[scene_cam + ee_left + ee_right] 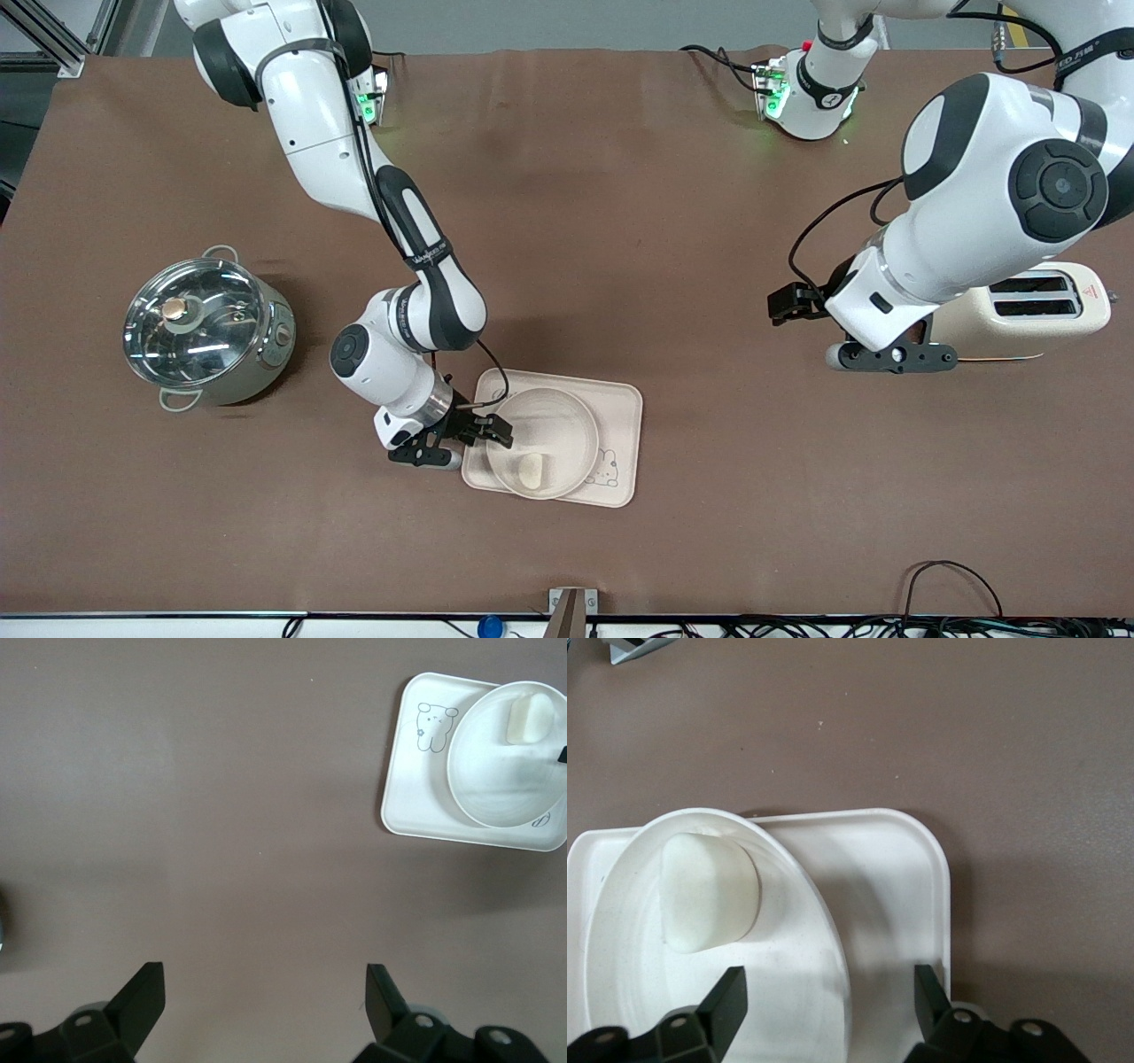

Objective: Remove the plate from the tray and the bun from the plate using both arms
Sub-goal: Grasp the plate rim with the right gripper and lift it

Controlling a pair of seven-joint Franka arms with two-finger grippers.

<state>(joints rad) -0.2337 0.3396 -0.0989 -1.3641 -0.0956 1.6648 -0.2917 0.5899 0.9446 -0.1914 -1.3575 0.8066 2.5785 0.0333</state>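
The round cream-white plate (pixel 563 416) sits on the rectangular cream tray (pixel 620 403) with a rabbit drawing. The pale bun (pixel 532 470) lies in the plate, on its part nearest the front camera. My right gripper (pixel 493 432) is open, low over the plate's rim at the right arm's end of the tray. In the right wrist view the open right gripper (pixel 830 992) straddles that rim, one finger over the plate (pixel 629 974) and one over the tray (pixel 886 886), with the bun (pixel 709 890) just ahead. My left gripper (pixel 787 304) is open and empty, waiting above the bare table beside the toaster.
A steel pot with a glass lid (pixel 208 332) stands toward the right arm's end. A cream toaster (pixel 1028 310) stands at the left arm's end, under the left arm. The left wrist view shows bare table under the left gripper (pixel 266 992), with tray (pixel 403 788), plate (pixel 496 780) and bun (pixel 529 718) farther off.
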